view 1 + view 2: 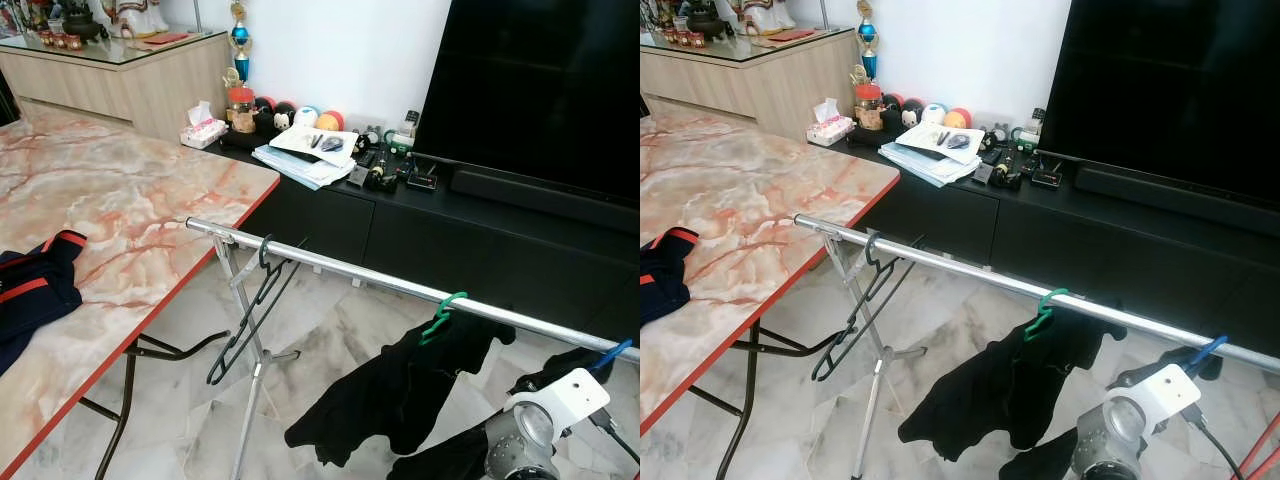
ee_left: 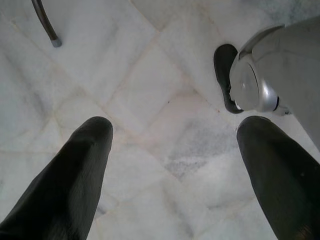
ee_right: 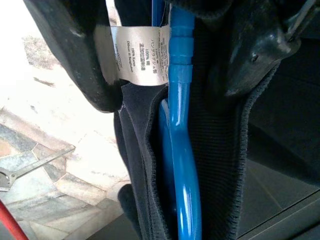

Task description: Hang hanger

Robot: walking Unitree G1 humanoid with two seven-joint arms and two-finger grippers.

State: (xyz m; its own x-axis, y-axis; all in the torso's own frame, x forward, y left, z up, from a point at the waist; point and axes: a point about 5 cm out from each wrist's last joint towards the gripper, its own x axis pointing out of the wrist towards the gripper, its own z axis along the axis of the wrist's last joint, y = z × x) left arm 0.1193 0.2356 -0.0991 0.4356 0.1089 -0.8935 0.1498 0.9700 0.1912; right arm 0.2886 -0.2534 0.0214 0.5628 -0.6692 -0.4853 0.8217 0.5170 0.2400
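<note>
— Head views? Nearest, bottom right: right arm's wrist raised beside the rail; blue hanger hooked over the rail's right end, just above that wrist, carrying a black garment.

— Right wrist view? Right gripper open around blue hanger and garment collar, long axis running along the fingers.

— Left wrist view? Left gripper spread, empty, aimed at floor; farther from the hanger.
</note>
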